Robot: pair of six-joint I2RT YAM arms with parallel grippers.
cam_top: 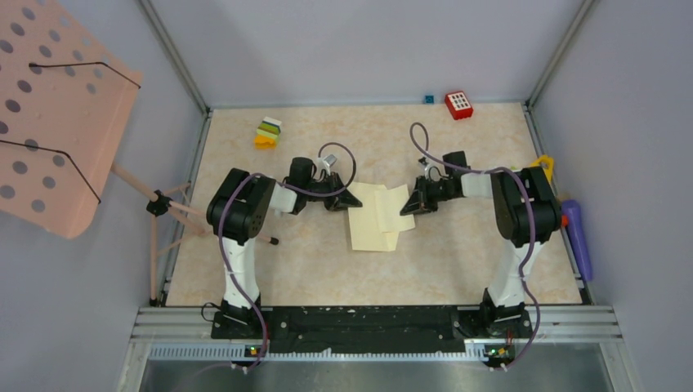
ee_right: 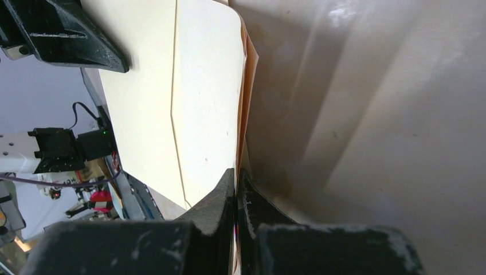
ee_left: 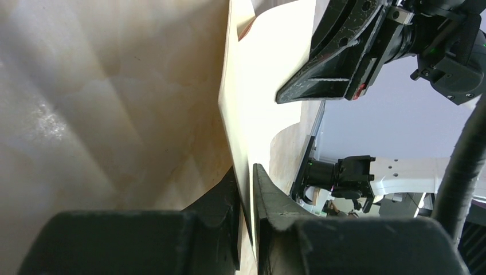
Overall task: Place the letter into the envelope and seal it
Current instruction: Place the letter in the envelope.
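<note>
My left tool [ee_left: 245,172] pinches the envelope [ee_left: 258,86] edge to anchor it; my right tool [ee_right: 235,175] pinches the folded letter, likely for sliding it in

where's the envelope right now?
Top view: the envelope lies mid-table between the left gripper and the right gripper, the left one pinching the envelope's edge, the right one the letter.

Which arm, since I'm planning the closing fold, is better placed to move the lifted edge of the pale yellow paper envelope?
Left, probably: the left gripper is shut on that lifted edge, while the right gripper clamps the letter.
</note>
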